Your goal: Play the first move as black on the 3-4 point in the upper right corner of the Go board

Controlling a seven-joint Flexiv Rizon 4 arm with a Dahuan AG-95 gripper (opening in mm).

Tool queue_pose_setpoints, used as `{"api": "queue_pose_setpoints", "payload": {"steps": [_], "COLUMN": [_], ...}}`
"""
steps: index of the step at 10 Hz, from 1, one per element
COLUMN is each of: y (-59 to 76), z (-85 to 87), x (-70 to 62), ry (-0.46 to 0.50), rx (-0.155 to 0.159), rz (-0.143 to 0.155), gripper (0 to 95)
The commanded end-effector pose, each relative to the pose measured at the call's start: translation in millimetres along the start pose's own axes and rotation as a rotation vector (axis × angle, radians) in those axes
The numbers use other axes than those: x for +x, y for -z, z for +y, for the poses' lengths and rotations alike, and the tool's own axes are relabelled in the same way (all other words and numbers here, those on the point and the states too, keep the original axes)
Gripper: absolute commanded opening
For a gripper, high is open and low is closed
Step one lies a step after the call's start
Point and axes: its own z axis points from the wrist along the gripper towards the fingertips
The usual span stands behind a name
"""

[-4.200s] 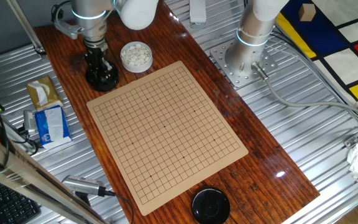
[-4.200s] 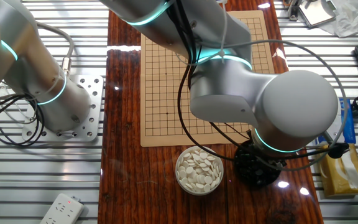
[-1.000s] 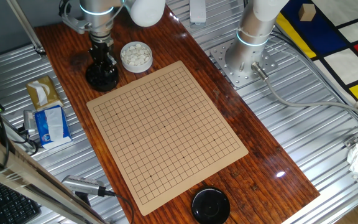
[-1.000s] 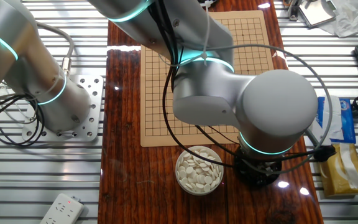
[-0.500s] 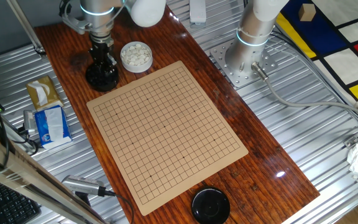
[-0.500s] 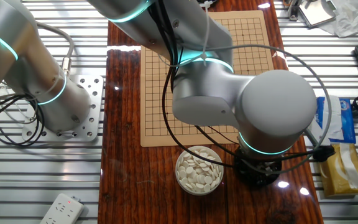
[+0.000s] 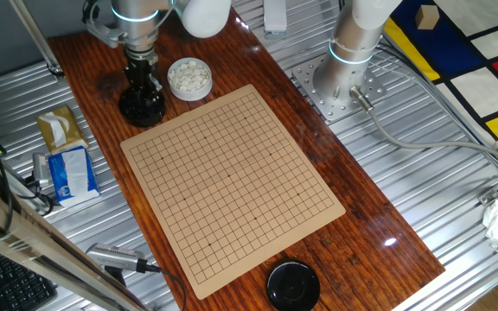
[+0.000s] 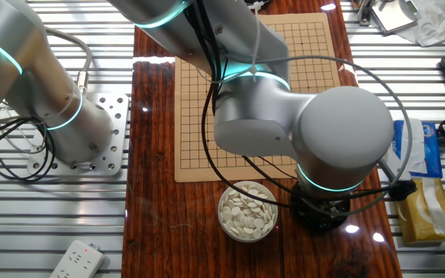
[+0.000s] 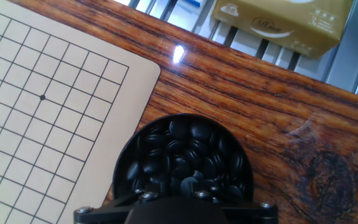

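The Go board [image 7: 232,181] lies bare, with no stone on any crossing, so the 3-4 point is an unmarked crossing. A round bowl [image 9: 124,163] full of glossy black stones [image 9: 185,146] stands just off the board's corner [image 9: 148,68]. My gripper [image 7: 143,92] hangs straight over this bowl [image 7: 142,111], its tips low among the stones. In the hand view the gripper [image 9: 173,186] shows only as a dark body at the bottom edge. Its fingertips merge with the black stones, so I cannot make out whether one is held.
A white bowl of white stones [image 7: 188,78] sits beside the black bowl. A black lid [image 7: 293,285] lies off the board's opposite end. A tissue box [image 7: 59,128] and a blue pack [image 7: 69,173] rest beyond the table's edge. The arm's base [image 7: 344,78] stands to the right.
Since about four seconds ago the arm has shifted slightly over the black bowl. Over the last second nothing has moved.
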Motion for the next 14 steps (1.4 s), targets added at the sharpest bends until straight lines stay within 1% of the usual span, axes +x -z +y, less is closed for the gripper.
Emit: {"api": "queue_pose_setpoints", "payload": {"steps": [1, 2, 5, 6, 10, 14], "y": [0.2, 1.5, 10.6, 11.5, 12.0, 7.9], "z": [-1.3, -4.2, -15.0, -17.6, -24.8, -25.1], "x": [-1.1, -3.2, -10.8, -13.1, -23.4, -23.1], "ry": [0.001, -0.003, -0.012, -0.01, -0.01, -0.004], "rx": [-0.001, -0.004, -0.019, -0.023, -0.028, -0.03], "rz": [0.001, 0.0, 0.008, 0.009, 0.017, 0.01], "gripper": [19.0, 19.0, 19.0, 19.0, 19.0, 19.0]}}
